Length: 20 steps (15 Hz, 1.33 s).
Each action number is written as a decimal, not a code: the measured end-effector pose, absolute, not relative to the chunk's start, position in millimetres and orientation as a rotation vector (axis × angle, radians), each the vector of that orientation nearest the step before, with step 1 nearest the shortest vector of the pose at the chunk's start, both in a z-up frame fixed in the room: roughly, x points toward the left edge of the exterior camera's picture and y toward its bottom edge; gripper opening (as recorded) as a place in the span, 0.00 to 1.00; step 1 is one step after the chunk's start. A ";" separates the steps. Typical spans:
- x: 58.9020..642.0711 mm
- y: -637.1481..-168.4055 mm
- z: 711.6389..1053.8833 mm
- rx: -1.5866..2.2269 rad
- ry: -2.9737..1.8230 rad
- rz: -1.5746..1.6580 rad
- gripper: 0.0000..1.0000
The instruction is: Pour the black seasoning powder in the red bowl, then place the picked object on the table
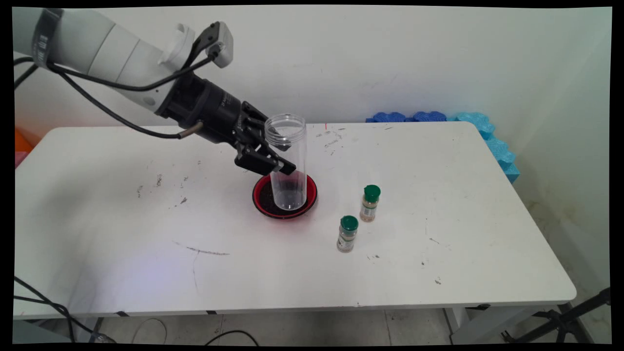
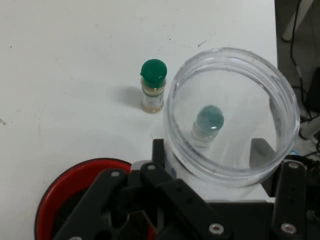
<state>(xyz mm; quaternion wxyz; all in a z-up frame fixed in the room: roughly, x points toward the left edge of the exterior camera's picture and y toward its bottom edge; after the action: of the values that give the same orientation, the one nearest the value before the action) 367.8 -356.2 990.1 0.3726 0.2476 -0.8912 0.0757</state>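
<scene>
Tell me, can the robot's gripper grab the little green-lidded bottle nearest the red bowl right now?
Probably not yet: the gripper is shut on the clear jar. The spice bottle itself stands free.

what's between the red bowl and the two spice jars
Bare white table, as the main view shows: nothing lies between the red bowl and the nearer spice jar or the farther one.

Two green-capped spice jars [image 1: 370, 203] [image 1: 347, 233] stand right of a red bowl [image 1: 263, 202]; blue foam [image 1: 492, 141] lies behind the white table [image 1: 146, 243].
</scene>
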 end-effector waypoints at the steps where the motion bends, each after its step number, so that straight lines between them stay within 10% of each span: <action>1: 366.6 -355.1 990.3 0.624 -2.289 0.202 0.00; 20: 357.0 -342.9 971.5 0.567 -2.320 0.258 0.00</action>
<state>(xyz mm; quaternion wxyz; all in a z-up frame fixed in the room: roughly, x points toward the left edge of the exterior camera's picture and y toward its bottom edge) 357.0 -342.9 971.5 0.3614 0.2199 -0.9006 0.1000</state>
